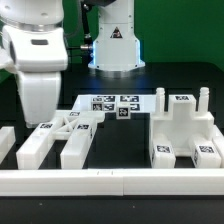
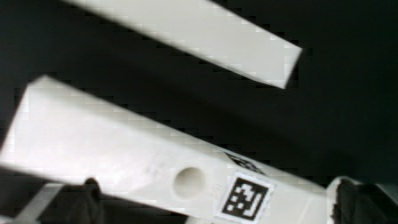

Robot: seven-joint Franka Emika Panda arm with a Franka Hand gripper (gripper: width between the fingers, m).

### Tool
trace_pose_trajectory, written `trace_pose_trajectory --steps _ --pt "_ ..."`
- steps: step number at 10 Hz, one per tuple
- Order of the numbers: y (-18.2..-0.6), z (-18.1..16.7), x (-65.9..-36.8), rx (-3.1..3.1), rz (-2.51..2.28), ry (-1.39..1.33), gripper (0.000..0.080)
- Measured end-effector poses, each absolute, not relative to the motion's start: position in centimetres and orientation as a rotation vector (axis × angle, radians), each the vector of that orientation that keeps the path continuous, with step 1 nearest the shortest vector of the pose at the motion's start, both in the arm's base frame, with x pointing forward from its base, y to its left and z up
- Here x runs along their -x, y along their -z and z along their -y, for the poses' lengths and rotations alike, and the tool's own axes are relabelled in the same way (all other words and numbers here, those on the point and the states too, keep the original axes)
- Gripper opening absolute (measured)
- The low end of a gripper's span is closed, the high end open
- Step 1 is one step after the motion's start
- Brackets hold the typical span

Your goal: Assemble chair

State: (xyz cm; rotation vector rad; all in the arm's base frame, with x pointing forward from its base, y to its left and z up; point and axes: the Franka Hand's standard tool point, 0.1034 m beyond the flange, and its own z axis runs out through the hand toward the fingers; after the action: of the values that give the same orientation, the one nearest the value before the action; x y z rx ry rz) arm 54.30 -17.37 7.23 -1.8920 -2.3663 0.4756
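- On the table [image 1: 120, 145], by the exterior view's left edge, loose chair parts [image 1: 60, 135] lay; a larger chair piece [image 1: 185, 125] stood toward the right edge.
- The gripper [image 2: 214, 200] had its fingers [image 2: 75, 200] spread wide either side of a tagged chair panel [image 2: 143, 140], gripping nothing.

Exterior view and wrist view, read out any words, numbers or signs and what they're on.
No readable words or numbers anywhere.
Triangle sign on the robot base: symbol too small to read.
Square tags on the chair piece and marker board: coded patterns only, no text.
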Motion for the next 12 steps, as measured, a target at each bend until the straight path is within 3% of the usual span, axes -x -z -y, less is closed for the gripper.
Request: trace_pose_trajectory --steps 4,7,12 --pt "-6.9 17.2 -54.3 2.224 2.097 -0.506 0.0649" --pt "-7.0 16.6 -54.4 2.709 1.409 -0.554 0.0649" --pt "-6.7 15.7 -54.7 2.917 0.921 -0.576 0.0649"
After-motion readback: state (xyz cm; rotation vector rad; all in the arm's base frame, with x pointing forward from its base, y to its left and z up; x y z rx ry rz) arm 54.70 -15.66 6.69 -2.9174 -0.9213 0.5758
